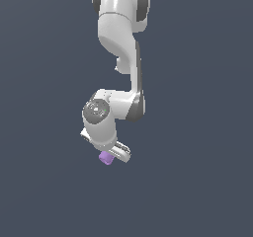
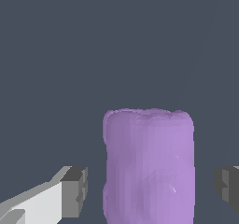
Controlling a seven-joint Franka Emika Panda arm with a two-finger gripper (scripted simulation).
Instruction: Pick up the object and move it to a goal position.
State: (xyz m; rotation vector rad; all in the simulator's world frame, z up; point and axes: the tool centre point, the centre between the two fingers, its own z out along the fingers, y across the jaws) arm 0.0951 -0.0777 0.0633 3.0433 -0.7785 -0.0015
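The gripper (image 2: 149, 190) stands wide, fingers (image 2: 74, 190) apart from the purple block (image 2: 148, 167) sitting between them on the dark floor — close off-centre and one pad could nudge it aside.

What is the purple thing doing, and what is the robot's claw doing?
purple block: between the fingers, a gap on each side in the wrist view, not gripped
gripper: open, one finger on each side of the block
robot arm: bent down over the block
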